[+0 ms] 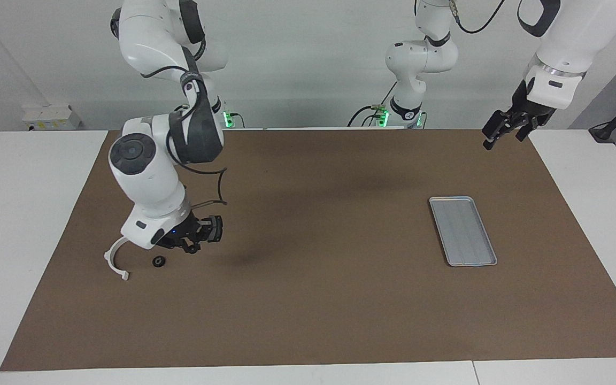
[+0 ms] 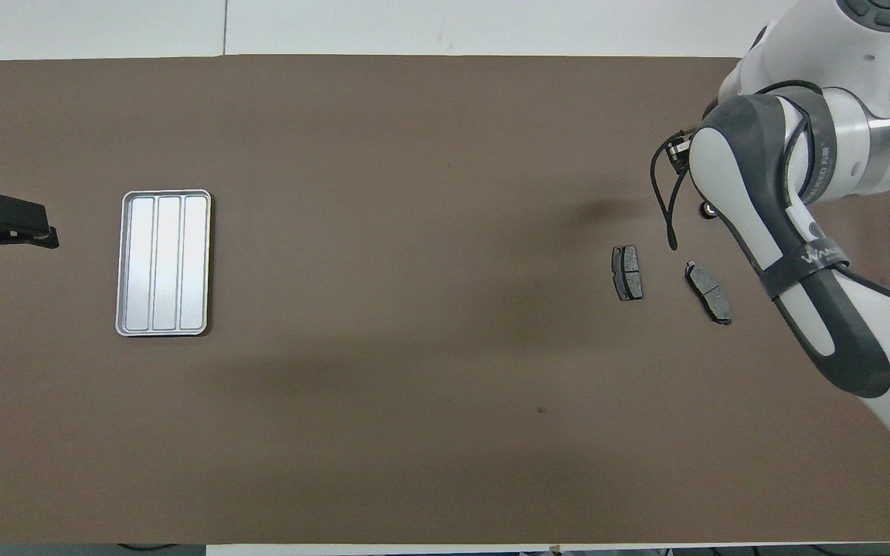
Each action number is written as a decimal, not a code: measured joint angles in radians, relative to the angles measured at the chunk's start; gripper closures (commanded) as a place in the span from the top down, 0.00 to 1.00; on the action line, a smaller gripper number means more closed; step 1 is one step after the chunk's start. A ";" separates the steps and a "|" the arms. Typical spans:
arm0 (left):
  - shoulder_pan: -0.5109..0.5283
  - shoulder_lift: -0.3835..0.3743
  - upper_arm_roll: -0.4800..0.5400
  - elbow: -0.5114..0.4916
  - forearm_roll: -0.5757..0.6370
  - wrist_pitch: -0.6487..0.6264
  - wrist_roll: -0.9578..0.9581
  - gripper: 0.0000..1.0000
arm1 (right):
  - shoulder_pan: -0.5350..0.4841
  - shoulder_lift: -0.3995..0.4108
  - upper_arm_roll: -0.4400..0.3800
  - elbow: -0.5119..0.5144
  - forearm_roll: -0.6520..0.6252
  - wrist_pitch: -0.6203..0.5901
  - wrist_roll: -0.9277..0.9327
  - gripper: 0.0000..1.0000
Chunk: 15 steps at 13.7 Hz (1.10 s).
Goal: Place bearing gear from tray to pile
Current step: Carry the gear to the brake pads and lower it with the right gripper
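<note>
right arm band [image 2: 814, 255]: pale lettering on the dark strap around the arm, starting "wan"; the remaining letters cannot be made out
tray [image 2: 164, 262]: no lettering to be read
mat [image 2: 383, 154]: no lettering to be read
other text, numbers or signs: none can be read in either view

The worktop [image 1: 308, 299] between the tray [image 1: 463, 231] and the pile is bare, giving open passage. At the pile, the right end effector [image 1: 193, 243] hangs just beyond the plates [image 2: 627, 272], near the white bracket [image 1: 115, 259] and small black gear [image 1: 159, 261]
</note>
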 measured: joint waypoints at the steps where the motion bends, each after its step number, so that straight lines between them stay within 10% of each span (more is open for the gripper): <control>1: 0.000 0.000 0.000 0.000 0.000 0.000 0.000 1.00 | -0.014 -0.007 0.000 -0.052 0.000 0.053 -0.016 0.00; 15: 0.000 0.000 0.000 0.000 0.000 0.000 0.000 1.00 | -0.019 -0.070 0.008 -0.385 0.000 0.316 -0.025 0.00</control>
